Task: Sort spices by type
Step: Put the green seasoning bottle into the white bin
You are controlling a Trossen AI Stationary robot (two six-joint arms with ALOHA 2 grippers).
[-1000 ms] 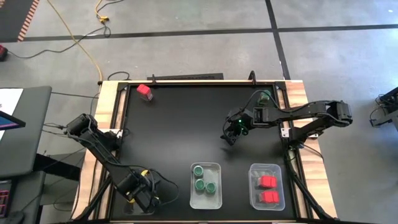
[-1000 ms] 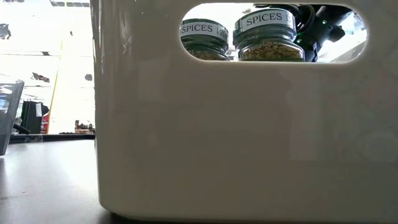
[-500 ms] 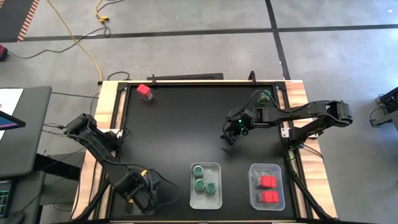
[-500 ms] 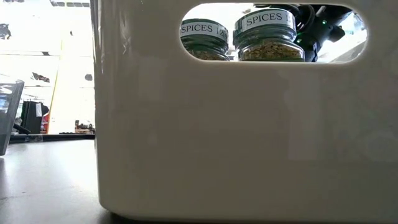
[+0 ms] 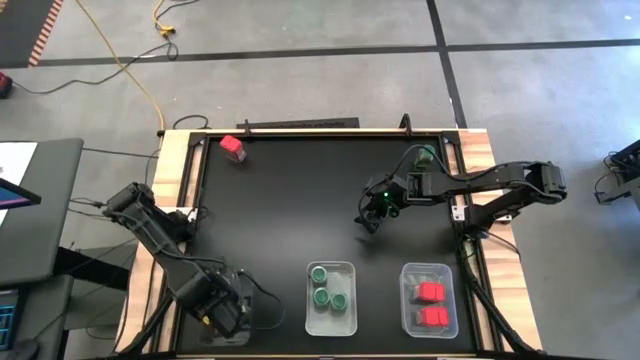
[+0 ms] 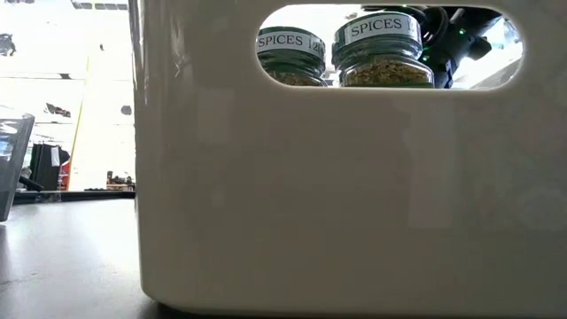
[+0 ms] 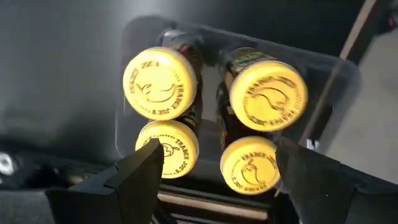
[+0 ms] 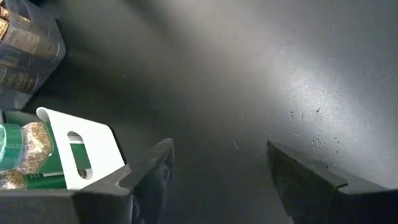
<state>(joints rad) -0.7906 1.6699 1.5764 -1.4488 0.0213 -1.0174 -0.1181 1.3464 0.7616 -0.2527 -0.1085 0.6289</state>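
Left hand: my left hand (image 5: 215,305) hangs over the desk's (image 5: 290,200) near left corner, pointing straight down. Its fingers (image 7: 137,171) are spread and pinch nothing.
Below it: four yellow jars (image 7: 160,84) stand upright, lids up, packed two by two in the clear tray (image 7: 336,68). This group looks finished to me.
Right hand: my right hand (image 5: 373,212) hovers above bare desk right of the middle, with the arm reaching in from the right edge. Its fingers (image 8: 149,177) are apart and there is nothing between them.
Green jars: three green jars (image 5: 318,272) sit in the middle bin (image 5: 340,322) at the near edge.
Red jars: some are in the right tray (image 5: 428,270) by the near right corner. I cannot count them.
Stray: one red jar (image 5: 232,147) sits alone at the far left corner, well apart from every tray. It seems to stand lid up, though I cannot be sure.
Key relation: from my left hand the red jar lies straight away along the left side. From my right hand it lies across the desk, to the far left. Both hands look about equally far from it, and its tray is on the right hand's side.
Unsure: a green spot (image 5: 425,157) under my right arm may be the fourth green jar, but I cannot tell.
Next, I judge: fetch the red jar, gripping it from above.
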